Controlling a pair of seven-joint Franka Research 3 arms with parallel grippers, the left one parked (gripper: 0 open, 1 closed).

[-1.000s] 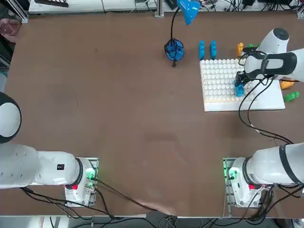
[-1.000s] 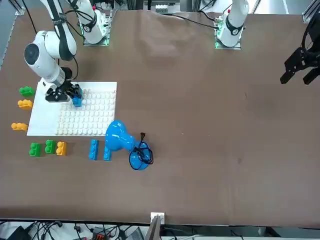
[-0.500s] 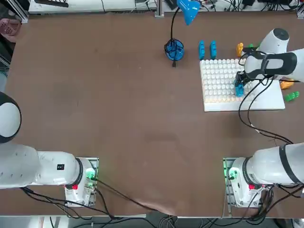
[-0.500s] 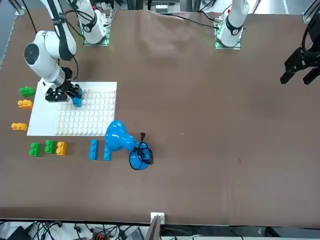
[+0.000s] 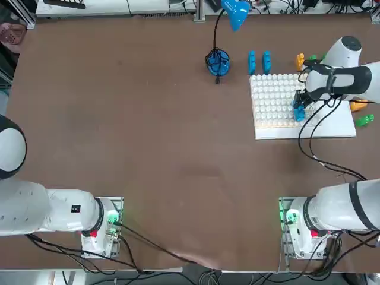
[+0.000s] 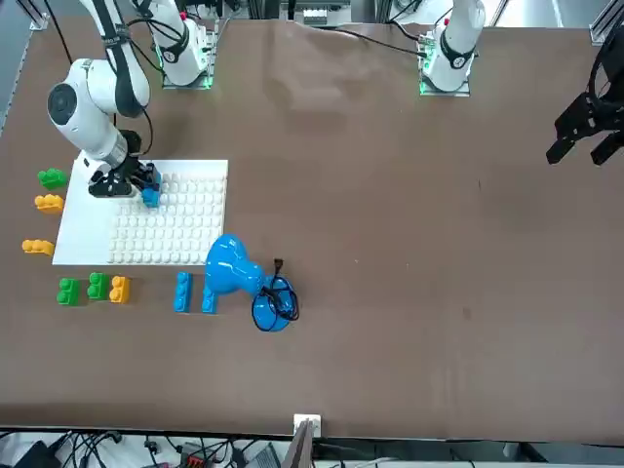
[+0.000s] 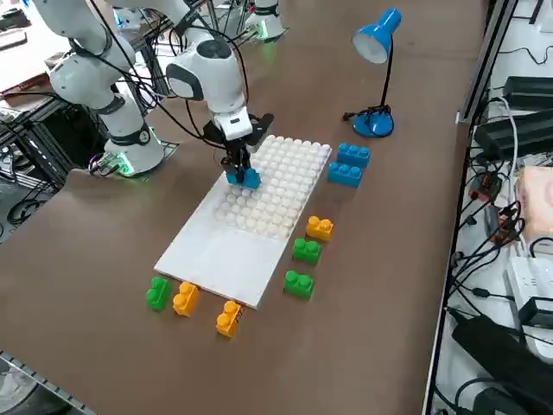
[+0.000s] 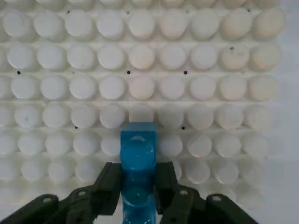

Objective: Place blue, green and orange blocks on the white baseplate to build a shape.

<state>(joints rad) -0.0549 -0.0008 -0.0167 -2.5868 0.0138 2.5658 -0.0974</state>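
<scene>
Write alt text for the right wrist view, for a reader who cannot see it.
The right gripper is shut on a blue block, holding it by its two long sides directly over the white baseplate. The plate's grid of round studs fills nearly the whole view, with a smooth strip along one edge.

brown table [image 5: 148, 119], white baseplate [image 5: 332, 126], blue lamp [image 5: 218, 62]
</scene>
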